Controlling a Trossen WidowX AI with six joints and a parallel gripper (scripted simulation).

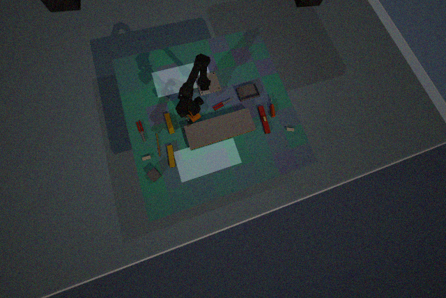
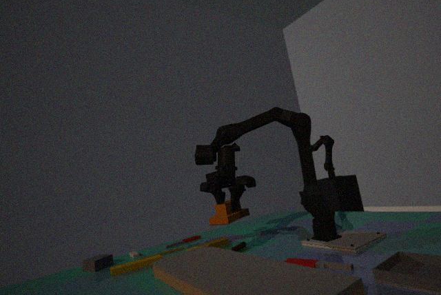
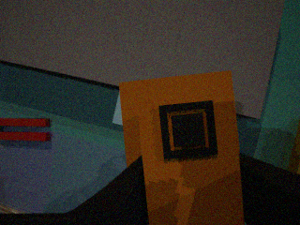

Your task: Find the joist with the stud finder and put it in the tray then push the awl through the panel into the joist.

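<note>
My gripper (image 1: 191, 113) (image 2: 229, 203) (image 3: 183, 157) is shut on the orange stud finder (image 1: 195, 118) (image 2: 222, 214) (image 3: 138, 105), which has a black square on top. It holds the stud finder clear of the table, by the panel's left rear corner in the top view. The tan floor panel (image 1: 219, 129) (image 2: 249, 267) (image 3: 141, 37) lies flat; no hole can be made out. The brown tray (image 1: 250, 97) (image 2: 402, 281) is behind the panel's right end and looks empty. An orange-handled tool (image 1: 272, 110), seemingly the awl, lies right of the panel. The joist is hidden.
A red level (image 1: 263, 119) lies between the panel and the orange-handled tool. A red-handled tool (image 1: 218, 106) (image 2: 300, 262) lies between panel and arm base. Yellow bars (image 1: 168, 122) (image 1: 171, 155), another red-handled tool (image 1: 140, 126) and a grey-brown block (image 1: 153, 174) (image 2: 98, 262) are on the left.
</note>
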